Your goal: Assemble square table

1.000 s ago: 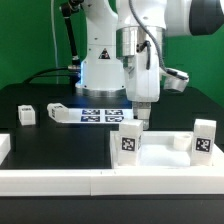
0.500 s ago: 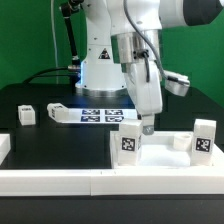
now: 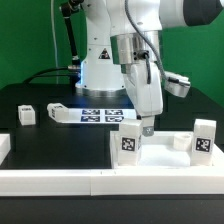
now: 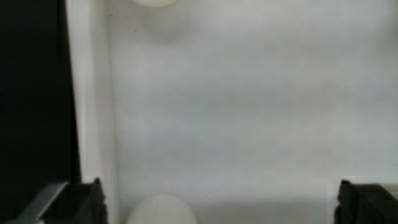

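The white square table top (image 3: 162, 156) lies at the front on the exterior view's right. Two tagged white legs (image 3: 128, 143) (image 3: 203, 140) stand upright at its near corners, and a smaller white block (image 3: 180, 141) shows between them. Two more legs (image 3: 25, 115) (image 3: 56, 110) lie loose on the black table at the exterior view's left. My gripper (image 3: 148, 128) hangs just above the top's rear part, fingers pointing down. In the wrist view the top's white surface (image 4: 231, 110) fills the picture, and the gripper (image 4: 217, 205) is open and holds nothing; a dark fingertip (image 4: 370, 200) shows at each side.
The marker board (image 3: 100, 115) lies flat in front of the robot's base. Long white border rails (image 3: 90, 181) run along the table's front, and a rail end (image 3: 4, 148) stands at the exterior view's left. Two rounded white bumps (image 4: 164, 208) (image 4: 157, 3) rise from the top's surface.
The gripper has shifted slightly to the exterior view's right and a little lower over the table top, then held still. It has stayed open throughout.
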Controlling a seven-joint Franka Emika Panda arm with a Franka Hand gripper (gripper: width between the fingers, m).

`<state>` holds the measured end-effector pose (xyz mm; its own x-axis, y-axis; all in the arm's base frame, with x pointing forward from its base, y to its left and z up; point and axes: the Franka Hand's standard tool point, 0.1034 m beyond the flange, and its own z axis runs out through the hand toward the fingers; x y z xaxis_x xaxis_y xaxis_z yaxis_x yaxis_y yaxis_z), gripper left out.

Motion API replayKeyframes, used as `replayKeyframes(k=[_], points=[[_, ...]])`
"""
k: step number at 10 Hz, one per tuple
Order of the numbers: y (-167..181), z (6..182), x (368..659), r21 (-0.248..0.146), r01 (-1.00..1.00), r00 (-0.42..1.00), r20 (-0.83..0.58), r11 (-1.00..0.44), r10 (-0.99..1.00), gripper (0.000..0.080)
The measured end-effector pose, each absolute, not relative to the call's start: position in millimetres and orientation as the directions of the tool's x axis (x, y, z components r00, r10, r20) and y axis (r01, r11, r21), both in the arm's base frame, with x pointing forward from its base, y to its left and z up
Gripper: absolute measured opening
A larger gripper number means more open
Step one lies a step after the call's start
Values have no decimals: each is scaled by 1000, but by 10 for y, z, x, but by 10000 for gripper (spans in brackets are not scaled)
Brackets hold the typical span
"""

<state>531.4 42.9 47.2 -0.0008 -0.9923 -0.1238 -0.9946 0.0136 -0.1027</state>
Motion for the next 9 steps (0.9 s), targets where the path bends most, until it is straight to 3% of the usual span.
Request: replayKeyframes(k=[3,9], points=[[430,392,5086,-95,-995,-8,-122,20,-992,649],[530,177,5016,-64,-997,-29,-108,36,-994,649]])
